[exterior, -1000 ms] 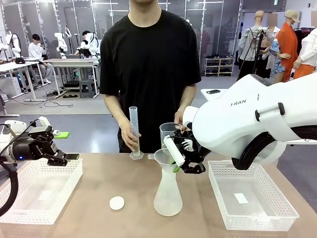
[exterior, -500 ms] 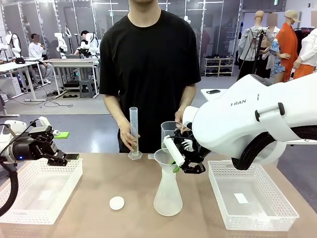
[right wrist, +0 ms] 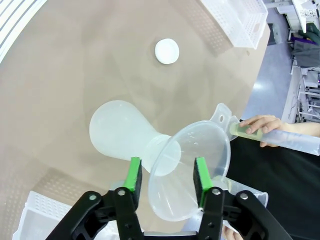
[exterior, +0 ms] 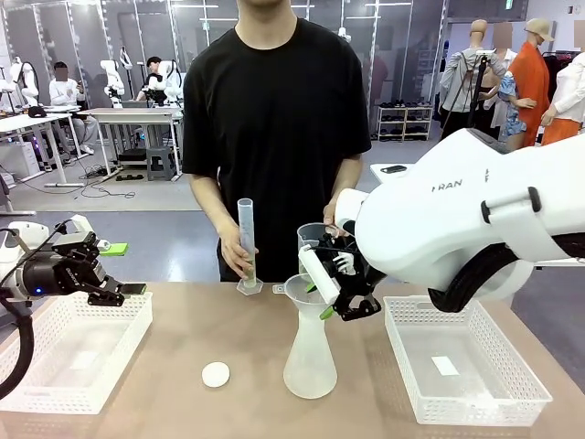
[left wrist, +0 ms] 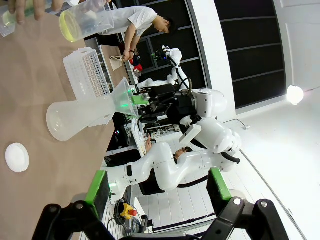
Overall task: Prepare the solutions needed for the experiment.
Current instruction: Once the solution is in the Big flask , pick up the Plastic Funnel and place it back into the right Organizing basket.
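The solutions show as pale yellow-green liquid in the foot of a graduated cylinder (exterior: 248,280) (right wrist: 246,130) and in a clear beaker (exterior: 313,240) (left wrist: 72,25), each held in one of the person's hands. A translucent conical flask (exterior: 309,358) (right wrist: 120,131) stands mid-table with a clear funnel (exterior: 301,291) (right wrist: 197,150) in its neck. My right gripper (exterior: 327,291) (right wrist: 167,176) is open, its green pads either side of the funnel's rim. My left gripper (exterior: 117,271) (left wrist: 157,187) hangs open over the left basket, holding nothing.
A white basket (exterior: 137,306) sits at the table's left and another (exterior: 475,395) at its right, with a white slip inside. A small white round lid (exterior: 216,374) (right wrist: 166,51) lies to the left of the flask. The person stands close at the far edge.
My right arm has lifted and tilted slightly beside the funnel. The person's cylinder and beaker shifted only a little. The left arm has not moved.
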`<state>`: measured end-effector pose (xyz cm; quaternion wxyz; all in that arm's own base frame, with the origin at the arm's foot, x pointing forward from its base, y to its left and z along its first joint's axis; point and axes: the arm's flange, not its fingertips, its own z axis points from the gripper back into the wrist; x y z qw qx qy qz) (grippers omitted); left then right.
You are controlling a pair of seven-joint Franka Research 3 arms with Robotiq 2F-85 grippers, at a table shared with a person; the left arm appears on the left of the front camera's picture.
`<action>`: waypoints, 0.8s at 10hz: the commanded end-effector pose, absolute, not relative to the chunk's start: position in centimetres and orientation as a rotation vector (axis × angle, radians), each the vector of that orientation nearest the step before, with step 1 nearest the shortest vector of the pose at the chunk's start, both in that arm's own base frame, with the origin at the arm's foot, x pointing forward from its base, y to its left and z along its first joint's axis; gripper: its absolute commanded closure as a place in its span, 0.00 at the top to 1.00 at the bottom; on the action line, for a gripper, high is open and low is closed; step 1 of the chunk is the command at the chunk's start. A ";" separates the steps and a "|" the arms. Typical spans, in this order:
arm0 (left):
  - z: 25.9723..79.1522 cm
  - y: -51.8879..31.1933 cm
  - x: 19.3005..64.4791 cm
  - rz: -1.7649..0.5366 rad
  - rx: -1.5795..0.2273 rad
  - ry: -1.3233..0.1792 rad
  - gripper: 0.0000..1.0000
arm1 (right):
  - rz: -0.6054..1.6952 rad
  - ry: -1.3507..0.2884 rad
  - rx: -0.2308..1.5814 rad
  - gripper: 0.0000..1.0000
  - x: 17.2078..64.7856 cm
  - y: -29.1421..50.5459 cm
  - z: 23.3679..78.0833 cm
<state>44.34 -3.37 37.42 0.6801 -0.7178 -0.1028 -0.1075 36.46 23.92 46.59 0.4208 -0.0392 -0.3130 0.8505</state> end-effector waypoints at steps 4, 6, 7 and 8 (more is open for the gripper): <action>37.5 -3.4 44.3 -0.250 -1.618 -0.234 1.00 | 2.131 -0.725 -0.029 0.62 33.3 21.1 50.3; 37.5 -3.4 44.3 -0.250 -1.618 -0.234 1.00 | 2.065 -0.695 0.010 0.62 31.9 19.1 51.6; 37.5 -3.4 44.3 -0.250 -1.618 -0.234 1.00 | 1.946 -0.692 0.022 0.62 31.3 17.7 52.0; 37.5 -3.4 44.3 -0.250 -1.618 -0.234 1.00 | 1.829 -0.702 0.025 0.62 31.1 16.1 52.1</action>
